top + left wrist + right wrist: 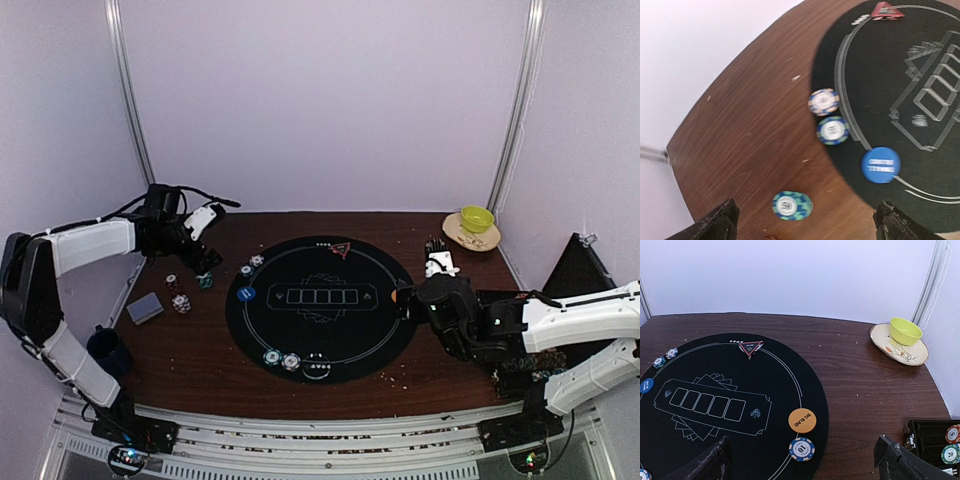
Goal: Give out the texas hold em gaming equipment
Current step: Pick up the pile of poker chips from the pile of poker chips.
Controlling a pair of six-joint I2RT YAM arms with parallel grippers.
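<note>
Clock bearings read on the mat [375, 330] from above, 12 at the far wall. Off the mat, out past 9: mug [105, 348] near the table's front, deck [145, 308] lying flat, two chip stacks [181, 303] beside it; I take these as supply not yet shared out. Outside 10 the left gripper [205, 265] hangs low over bare wood, jaws spread wide, nothing in them. Below it the teal chip [791, 205] stack stands, clear of both fingers [715, 225], just off the rim. Judged: it sits there as a stake for that seat, next to the rim pair [833, 130] straddling the edge at 10. Inside the rim at 9: blue button [880, 164]; at 12: triangle [750, 347]; at 7: near pair [272, 356]. At 3: orange button [802, 420], marked BIG BLIND, with the 10 chip [801, 449] at 4, probably one seat's marker and stake together. Over that spot the right gripper [408, 300] hovers, jaws wide, empty. Far right: bowl [905, 330] on plate [912, 357], apart from play. Hard to read: from above the right arm covers nearly all of the orange button and the 10 chip; the case [927, 435] is cut off by the frame, chip count unknown; the left wrist view is blurred, so the blue button's lettering cannot be told.
</note>
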